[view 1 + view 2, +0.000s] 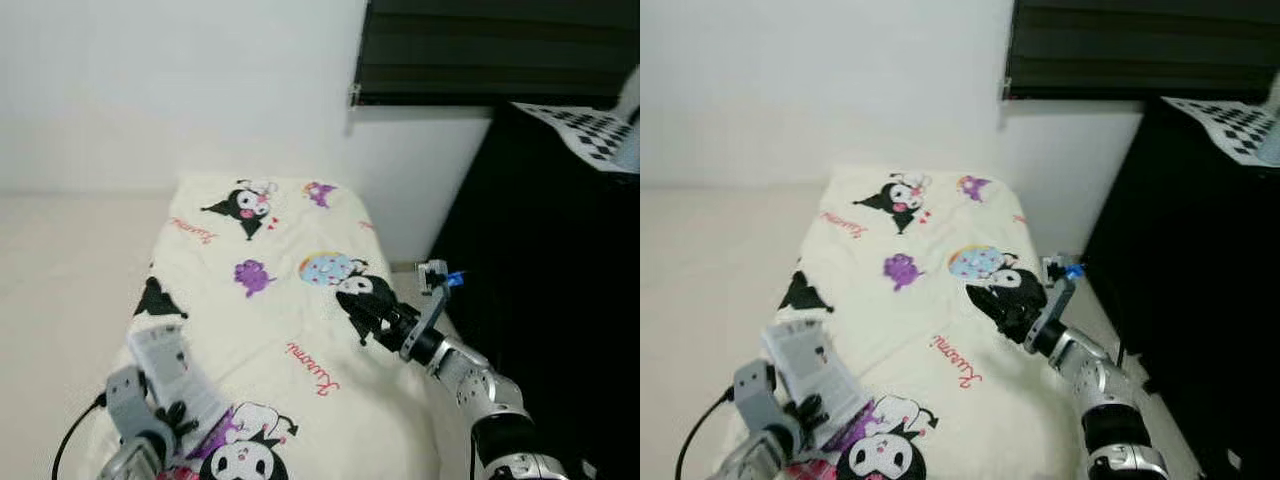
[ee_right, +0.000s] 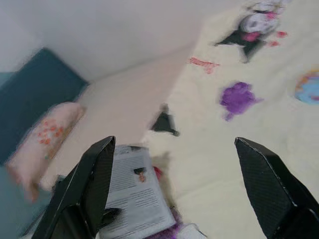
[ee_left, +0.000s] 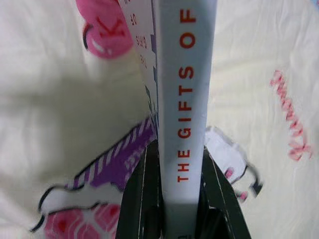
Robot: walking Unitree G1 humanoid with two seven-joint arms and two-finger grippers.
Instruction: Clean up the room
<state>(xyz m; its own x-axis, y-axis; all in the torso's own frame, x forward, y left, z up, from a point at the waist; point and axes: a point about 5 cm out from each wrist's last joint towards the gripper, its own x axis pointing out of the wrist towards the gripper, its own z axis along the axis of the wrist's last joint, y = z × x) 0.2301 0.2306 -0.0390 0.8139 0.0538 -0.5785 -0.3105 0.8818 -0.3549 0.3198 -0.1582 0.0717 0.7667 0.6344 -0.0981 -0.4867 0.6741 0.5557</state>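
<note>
A grey-white book (image 1: 170,368) with red spine letters "THE GIFTS OF" (image 3: 187,99) is held just above the bed sheet's near left corner. My left gripper (image 1: 165,415) is shut on the book's lower edge, one black finger (image 3: 142,191) on each side of the spine. The bed (image 1: 270,290) has a cream sheet printed with black, purple and pink cartoon figures. My right gripper (image 1: 362,318) hovers open over the bed's right side, its fingers (image 2: 87,186) spread wide with nothing between them. The book (image 2: 134,194) also appears in the right wrist view.
A tall black cabinet (image 1: 560,290) stands close along the bed's right side, with a checkerboard sheet (image 1: 590,130) on top. A white wall and a dark blind (image 1: 490,50) lie behind. Pale bare mattress lies left of the printed sheet. A pink pillow (image 2: 37,144) and a teal cushion (image 2: 35,89) lie on the bed.
</note>
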